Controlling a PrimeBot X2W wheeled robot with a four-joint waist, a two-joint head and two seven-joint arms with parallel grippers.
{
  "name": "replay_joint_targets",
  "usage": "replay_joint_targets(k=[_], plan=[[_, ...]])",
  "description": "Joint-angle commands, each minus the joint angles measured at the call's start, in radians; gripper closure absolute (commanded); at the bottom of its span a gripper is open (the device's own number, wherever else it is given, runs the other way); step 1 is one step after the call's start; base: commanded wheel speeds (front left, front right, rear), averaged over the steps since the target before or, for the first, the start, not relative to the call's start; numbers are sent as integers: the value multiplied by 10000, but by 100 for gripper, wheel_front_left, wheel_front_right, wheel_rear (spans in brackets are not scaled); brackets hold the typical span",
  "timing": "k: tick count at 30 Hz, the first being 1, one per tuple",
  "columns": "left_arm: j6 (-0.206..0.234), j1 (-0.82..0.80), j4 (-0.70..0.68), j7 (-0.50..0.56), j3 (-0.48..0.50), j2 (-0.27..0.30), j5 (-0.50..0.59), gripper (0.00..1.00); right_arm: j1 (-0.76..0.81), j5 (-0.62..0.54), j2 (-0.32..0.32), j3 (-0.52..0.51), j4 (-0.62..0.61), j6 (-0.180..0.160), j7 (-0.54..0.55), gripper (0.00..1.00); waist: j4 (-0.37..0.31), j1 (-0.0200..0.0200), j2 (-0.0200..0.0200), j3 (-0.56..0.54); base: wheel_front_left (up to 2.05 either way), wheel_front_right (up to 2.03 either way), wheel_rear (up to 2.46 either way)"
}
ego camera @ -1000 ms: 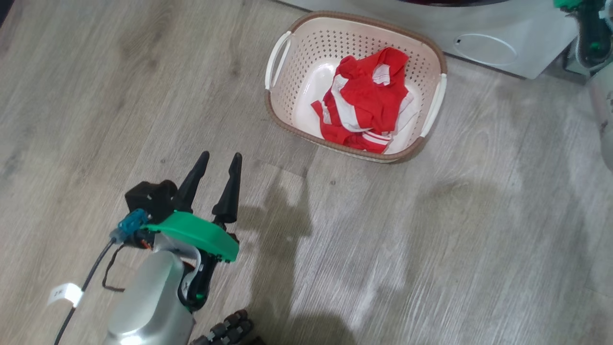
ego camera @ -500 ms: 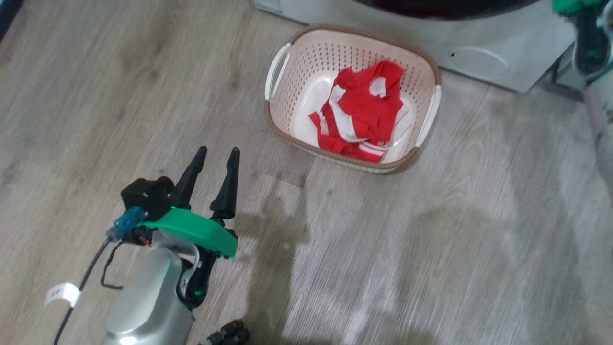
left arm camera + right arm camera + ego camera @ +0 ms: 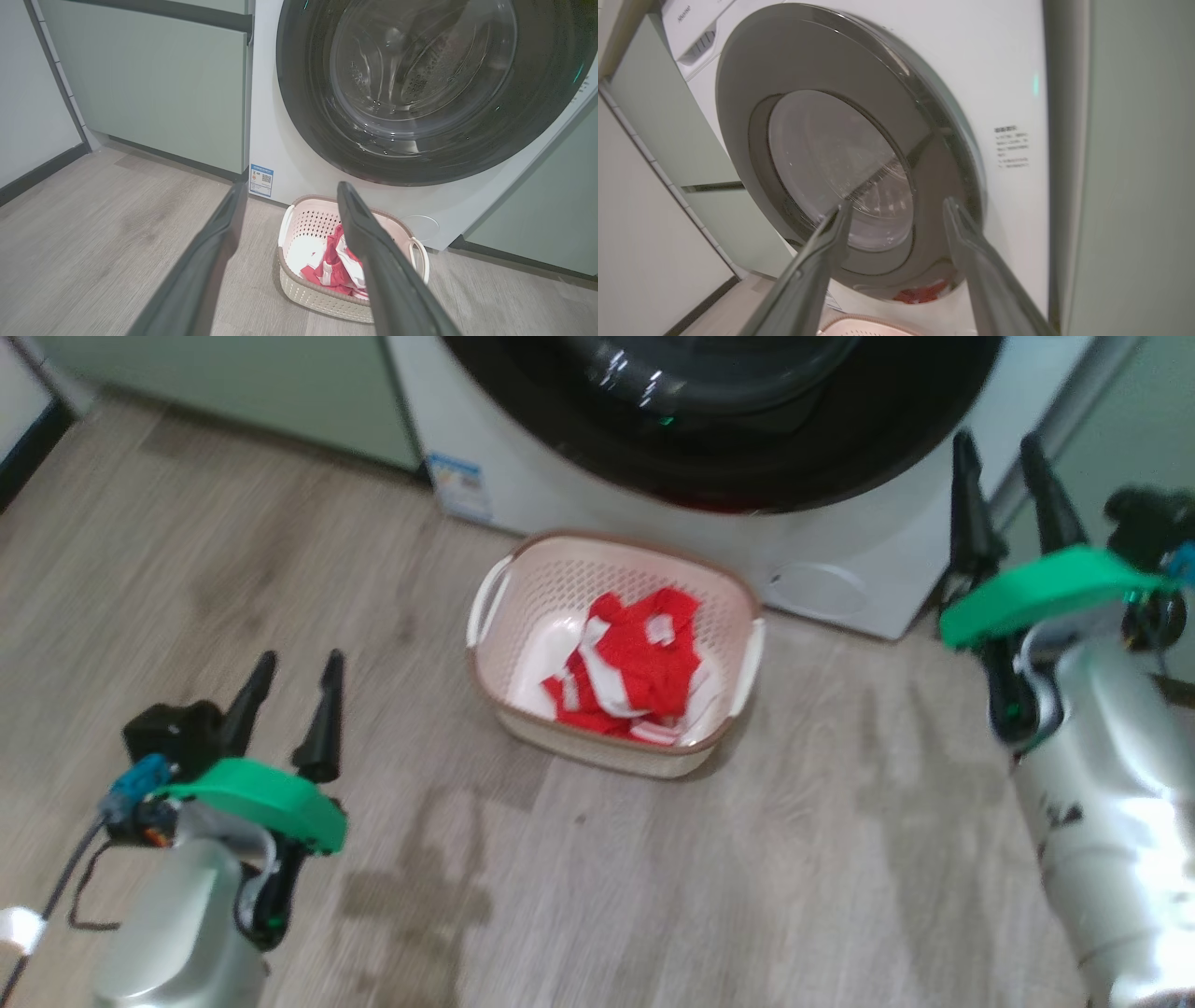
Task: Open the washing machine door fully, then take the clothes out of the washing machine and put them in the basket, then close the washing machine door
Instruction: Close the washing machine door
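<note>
Two grippers, both spread and empty. In the head view the left gripper (image 3: 299,661) sits at 8 o'clock from the basket (image 3: 616,537), fingers parted, nothing between them, well apart from it. The right gripper (image 3: 997,441) is at 2 o'clock from the basket, fingers also apart and bare, tips up beside the right edge of the washing machine (image 3: 579,495).

The basket stands on the wood floor (image 3: 747,877) just in front of the machine, at 6 o'clock from the door (image 3: 840,457). The red and white clothes (image 3: 635,663) lie bunched inside it, toward its right side, with bare bottom showing on the left. The door's black rim lies flat against the machine front; cannot tell if it is latched. Round flap (image 3: 817,588) at 2 o'clock from the basket, blue label (image 3: 459,485) at 11 o'clock. Pale green cabinets (image 3: 233,392) lie to the machine's left.

Left wrist view: left gripper (image 3: 290,186) open, pointing at the basket (image 3: 317,298) and the clothes (image 3: 334,270), with the door (image 3: 303,116) at 12 o'clock above them.

Right wrist view: right gripper (image 3: 897,204) open, aimed at the lower part of the door (image 3: 752,70), not touching it; basket rim (image 3: 868,322) at 6 o'clock. There is a red patch at the door's bottom edge; cannot tell what it is.
</note>
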Motion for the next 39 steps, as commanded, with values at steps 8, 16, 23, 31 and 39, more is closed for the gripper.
replay_joint_targets(k=[8, 16, 23, 31, 39], plan=[[-59, -182, 157, -91, 697, 968, -243, 0, 2222, -1295, 810, -839, -1901, -9, -61, 0, -1834, 0, -1, -1322, 0, 0, 0], [-59, 477, 117, -92, 1578, 1099, 79, 0, 4143, -1778, 1043, -1318, -3326, -9, -61, 0, -3011, 0, -1, -1865, 0, 0, 0], [-60, 1186, 137, -92, 2050, 936, 333, 0, 5633, -2038, 1075, -1627, -4415, -9, -61, 0, -3646, 0, -1, -2260, 0, 0, 0], [-60, 1487, -60, -92, 1918, 732, 663, 0, 6626, -2305, 895, -1756, -4926, -9, -61, 0, -3739, 0, -1, -2426, 0, 0, 0], [-60, 1500, 83, -92, 1712, 578, 715, 0, 7106, -2303, 892, -1819, -5140, -9, -61, 0, -3525, 0, -1, -2508, 0, 0, 0]])
